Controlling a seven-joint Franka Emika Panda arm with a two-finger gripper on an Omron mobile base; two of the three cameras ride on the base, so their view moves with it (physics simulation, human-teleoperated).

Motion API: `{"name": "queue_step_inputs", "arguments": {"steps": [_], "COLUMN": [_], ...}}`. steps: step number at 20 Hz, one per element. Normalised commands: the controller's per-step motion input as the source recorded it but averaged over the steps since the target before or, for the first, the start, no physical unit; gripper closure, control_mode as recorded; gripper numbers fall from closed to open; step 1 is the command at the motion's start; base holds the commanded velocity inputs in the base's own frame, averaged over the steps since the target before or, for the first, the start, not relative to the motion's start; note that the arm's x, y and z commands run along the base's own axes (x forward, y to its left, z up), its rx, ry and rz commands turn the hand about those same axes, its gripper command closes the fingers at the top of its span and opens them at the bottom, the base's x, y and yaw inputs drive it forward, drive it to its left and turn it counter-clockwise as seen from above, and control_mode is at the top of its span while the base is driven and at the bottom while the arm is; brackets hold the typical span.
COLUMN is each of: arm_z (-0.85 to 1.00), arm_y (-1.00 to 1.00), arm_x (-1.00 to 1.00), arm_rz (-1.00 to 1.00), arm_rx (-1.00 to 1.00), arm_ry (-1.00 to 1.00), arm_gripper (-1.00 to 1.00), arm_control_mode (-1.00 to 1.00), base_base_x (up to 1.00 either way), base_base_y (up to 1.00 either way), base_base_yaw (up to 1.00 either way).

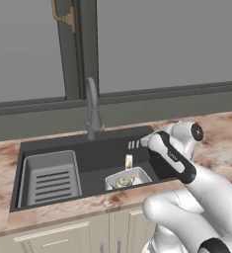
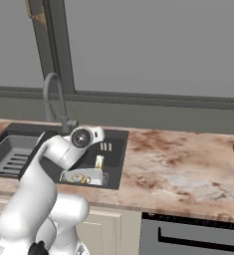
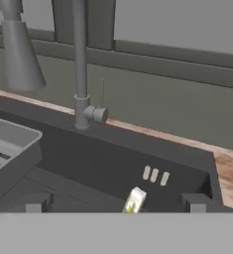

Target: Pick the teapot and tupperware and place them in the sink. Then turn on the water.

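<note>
Small round yellowish teapot sitting inside white see-through plastic tupperware box, down in wide dark sink. Two-finger gripper wide open, holding nothing.

You're looking at a glossy white arm w/ fat rounded link shells, tube-like, smooth, no cables or screws visible. A black band runs along the forearm link. Round black joint cap w/ a small light mark; same cap from the right base cam. Dark joint ring low down.
</note>
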Motion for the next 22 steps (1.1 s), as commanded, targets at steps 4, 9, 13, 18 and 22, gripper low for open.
{"name": "queue_step_inputs", "arguments": {"steps": [4, 9, 13, 18, 22], "arm_z": [0.46, 0.26, 0.26, 0.12, 0.0], "arm_y": [0.0, 0.17, 0.44, 0.36, 0.0], "arm_x": [-0.03, -0.08, -0.12, -0.06, -0.14], "arm_rz": [0.01, 0.02, 0.07, 0.19, 0.32], "arm_rx": [0.08, 0.03, -0.01, -0.04, 0.03], "arm_ry": [-0.14, -0.05, -0.02, -0.01, -0.06], "arm_gripper": [-1.0, -1.0, -1.0, -1.0, -1.0], "arm_control_mode": [-1.0, -1.0, -1.0, -1.0, -1.0], "base_base_x": [0.0, 0.0, 0.0, 0.0, 0.0], "base_base_y": [0.0, 0.0, 0.0, 0.0, 0.0], "base_base_yaw": [0.0, 0.0, 0.0, 0.0, 0.0]}}
